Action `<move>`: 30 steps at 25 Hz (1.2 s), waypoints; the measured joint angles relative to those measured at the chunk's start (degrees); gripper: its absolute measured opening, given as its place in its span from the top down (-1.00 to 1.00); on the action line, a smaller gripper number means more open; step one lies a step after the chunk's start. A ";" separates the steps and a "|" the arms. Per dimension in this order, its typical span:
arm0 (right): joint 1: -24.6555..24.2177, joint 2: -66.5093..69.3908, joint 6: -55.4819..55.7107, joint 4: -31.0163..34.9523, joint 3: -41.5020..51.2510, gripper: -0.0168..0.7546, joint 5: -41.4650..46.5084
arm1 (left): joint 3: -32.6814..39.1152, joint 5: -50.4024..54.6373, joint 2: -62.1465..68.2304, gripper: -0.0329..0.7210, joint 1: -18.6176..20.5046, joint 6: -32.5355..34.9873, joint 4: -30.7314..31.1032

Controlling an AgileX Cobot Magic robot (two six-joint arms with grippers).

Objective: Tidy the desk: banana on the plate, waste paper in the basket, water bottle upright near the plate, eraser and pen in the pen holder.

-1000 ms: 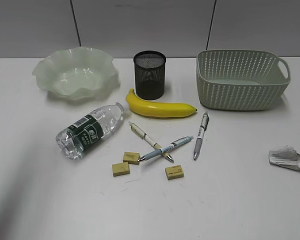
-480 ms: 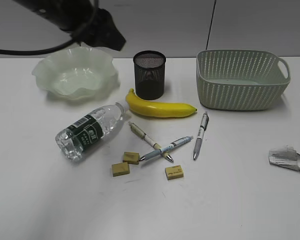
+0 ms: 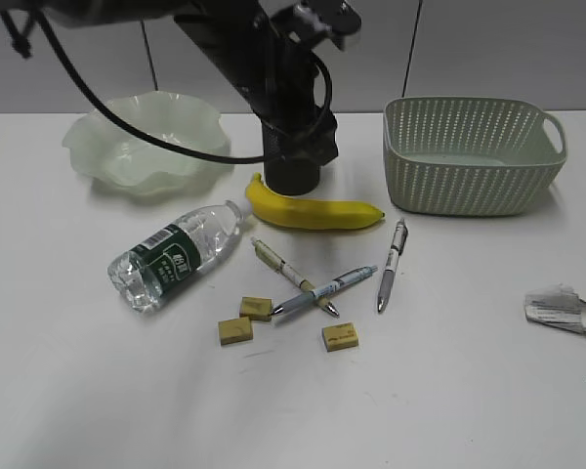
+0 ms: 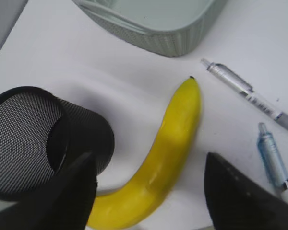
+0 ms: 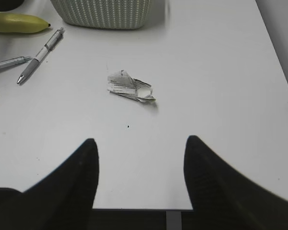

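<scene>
Banana [image 3: 313,211] is lying on the desk [image 3: 449,391] just in front of the pen holder [image 3: 291,174] in the exterior view, well apart from the plate [image 3: 142,147] at the back left, and we are bringing our left arm in from that side, its body hiding much of the holder. The water bottle [image 3: 176,256] is lying on its side, three pens and three erasers are lying scattered in the middle, and the waste paper [image 3: 562,311] is resting far right, below the basket [image 3: 474,156].

In the left wrist view we are hovering our left gripper [image 4: 151,191] over the banana's [image 4: 161,158] thick end with the fingers spread wide apart, nothing between them. To take it well, we judge we should be straddling the fruit across its width, clear of the holder's [image 4: 38,139] wall, and closing gently.

In the right wrist view our right gripper [image 5: 140,182] is standing with fingers apart and empty, aimed at the paper [image 5: 130,87].
</scene>
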 joint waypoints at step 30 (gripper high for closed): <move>0.00 0.00 0.00 0.00 0.00 -0.22 0.00 | -5.08 -12.27 16.90 -0.48 -5.32 5.02 9.29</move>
